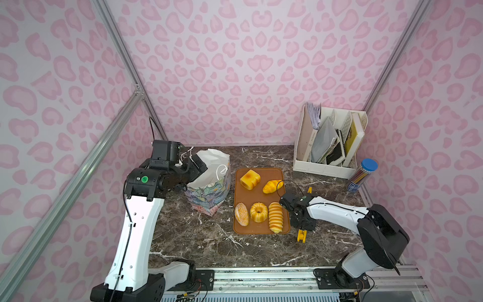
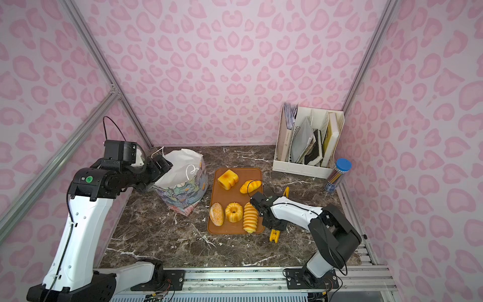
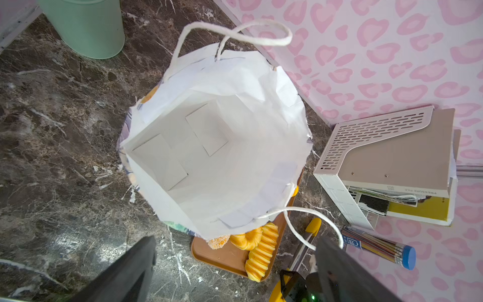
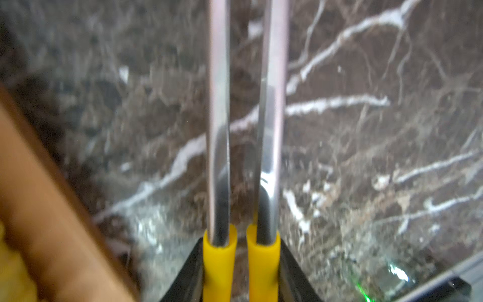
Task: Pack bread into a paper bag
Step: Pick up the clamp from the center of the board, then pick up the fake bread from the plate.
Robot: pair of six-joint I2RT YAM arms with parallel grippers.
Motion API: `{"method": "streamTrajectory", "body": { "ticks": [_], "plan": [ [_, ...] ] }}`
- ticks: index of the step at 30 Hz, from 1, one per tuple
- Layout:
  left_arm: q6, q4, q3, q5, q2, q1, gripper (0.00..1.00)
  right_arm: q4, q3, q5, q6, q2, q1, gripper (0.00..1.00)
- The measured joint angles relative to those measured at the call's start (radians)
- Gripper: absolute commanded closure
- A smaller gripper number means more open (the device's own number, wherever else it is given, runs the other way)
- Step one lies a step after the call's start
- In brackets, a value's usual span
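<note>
Yellow-sleeved metal tongs (image 1: 302, 236) run along the marble table (image 1: 209, 243), just off the right long edge of the brown tray (image 1: 258, 229). The right gripper (image 4: 240, 273) is clamped on them. Its fingers press the yellow sleeves, and the two metal arms are squeezed nearly parallel with a thin gap. Lifted or not: can't tell, the right wrist view is blurry.

The left gripper (image 3: 232, 274) is spread wide with nothing in it, hovering by the mouth of the paper bag (image 1: 209, 194). The bag stands upright just left of the tray, a bit crumpled, mouth gaping. Its inside is white and empty in the left wrist view.

All the bread is on the tray, none packed. The square loaf (image 1: 250, 179) and croissant (image 1: 272, 186) are at the tray's far end. The sprinkle bun (image 1: 241, 214), ring bun (image 1: 258, 211) and spiral roll (image 1: 275, 217) sit in a row at its near end.

Key relation: the bread lies to the left of the right gripper, with the tray edge just beside it. The spiral roll is closest, against that right edge, and its long axis runs near-to-far, roughly parallel to the tongs. By my read the tongs must lift, swing left and turn across the roll to straddle it. The right arm is nearer to every piece; the left arm is over on the tray's left, at the bag.

Judged step: tool grip made, first bread pick next. Risk: the glossy roll may slip from the tong tips.
</note>
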Motion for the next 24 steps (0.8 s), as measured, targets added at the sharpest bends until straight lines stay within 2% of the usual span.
{"method": "streamTrajectory", "body": {
  "ticks": [6, 10, 13, 18, 24],
  "plan": [
    [0.008, -0.002, 0.0, 0.004, 0.014, 0.0, 0.02, -0.134, 0.035, -0.051, 0.214, -0.095, 0.255, 0.69],
    [0.017, -0.002, 0.016, 0.011, 0.031, 0.0, 0.02, -0.2, 0.115, -0.077, 0.386, -0.08, 0.467, 0.62],
    [0.031, -0.002, 0.029, 0.011, 0.036, 0.0, 0.02, -0.246, 0.166, -0.1, 0.498, -0.042, 0.587, 0.6],
    [0.047, 0.004, 0.032, -0.004, 0.039, 0.0, 0.02, -0.303, 0.231, -0.128, 0.652, 0.039, 0.73, 0.56],
    [0.057, 0.02, 0.032, -0.019, 0.038, 0.0, 0.02, -0.33, 0.299, -0.139, 0.743, 0.117, 0.8, 0.45]
  ]
}}
